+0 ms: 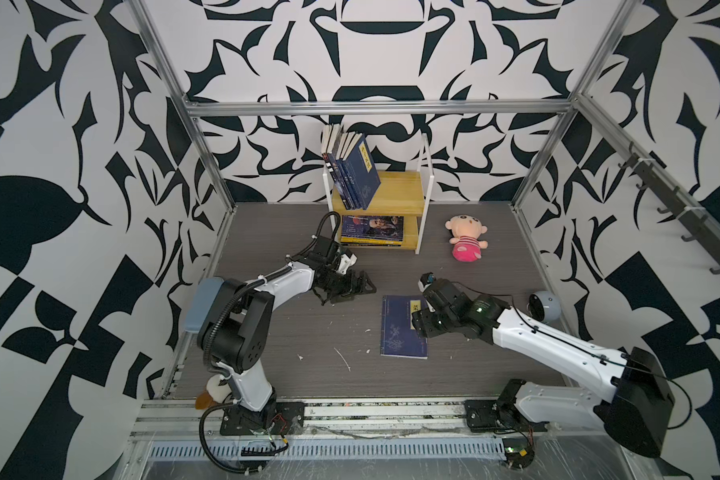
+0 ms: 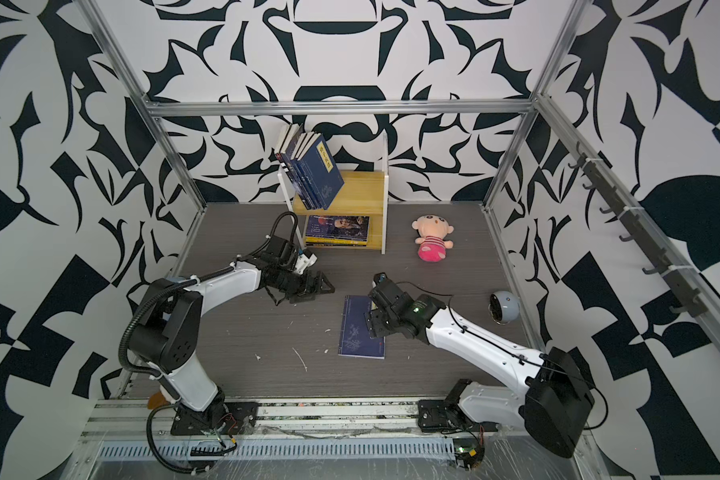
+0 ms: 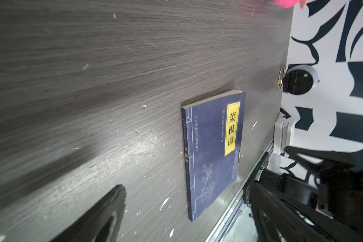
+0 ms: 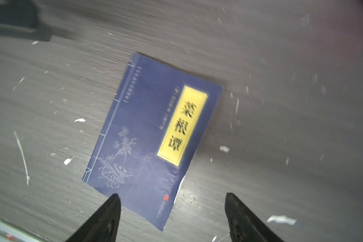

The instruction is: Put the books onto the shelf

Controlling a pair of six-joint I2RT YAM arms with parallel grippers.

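A thin navy book [image 4: 153, 134] with a yellow title label down one side and a pale plant drawing on its cover is lying flat, face up, on the grey table [image 1: 267, 332], right under and just ahead of the right gripper [image 4: 172, 197]. That gripper is hanging low over the book's near corner with its jaws standing wide apart and nothing between them. One of its black fingertips [image 4: 113, 203] is sitting over the cover's edge and the other is over bare table just beside the book; whether either is touching cannot be told. The left gripper [image 1: 362, 284] is hovering near the book's far end, apart from it, its jaws also spread wide and carrying nothing. Well beyond the left gripper the shelf [image 1: 395, 195] is standing, with leaning books [image 1: 356, 170] propped on its upper board and a flat stack [image 1: 373, 230] lying on the lower one.
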